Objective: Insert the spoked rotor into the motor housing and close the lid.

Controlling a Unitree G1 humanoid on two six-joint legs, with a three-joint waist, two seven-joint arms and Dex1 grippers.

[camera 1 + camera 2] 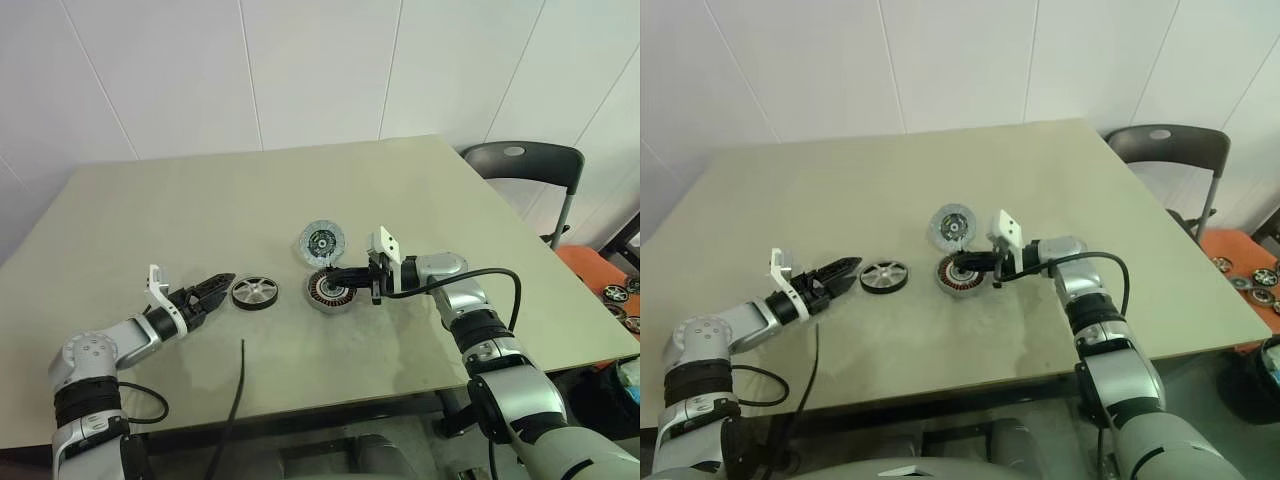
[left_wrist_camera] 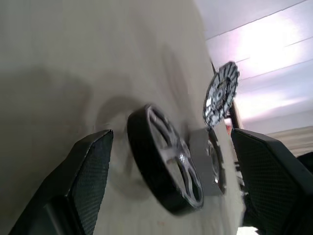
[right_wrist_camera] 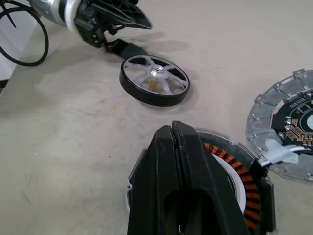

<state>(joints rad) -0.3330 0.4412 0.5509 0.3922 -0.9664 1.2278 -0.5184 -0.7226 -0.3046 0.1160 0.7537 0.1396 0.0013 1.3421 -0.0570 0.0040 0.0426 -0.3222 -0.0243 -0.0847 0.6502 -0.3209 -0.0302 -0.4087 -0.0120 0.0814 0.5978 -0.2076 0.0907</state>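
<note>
Lying flat just ahead of left gripper's (image 1: 222, 283) open jaws, spoked rotor (image 1: 254, 292)

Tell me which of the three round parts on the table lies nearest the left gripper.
The spoked rotor, dark-rimmed with open silver spokes, lies just past the left gripper. The motor housing with copper windings and the lid lie farther right.

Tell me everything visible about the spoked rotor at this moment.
The spoked rotor is a small wheel with a dark outer rim, shiny silver spokes with open gaps and a raised central hub. It lies flat on the table, left of the motor housing and apart from it. The left gripper is open beside it; nothing grips it.
</note>
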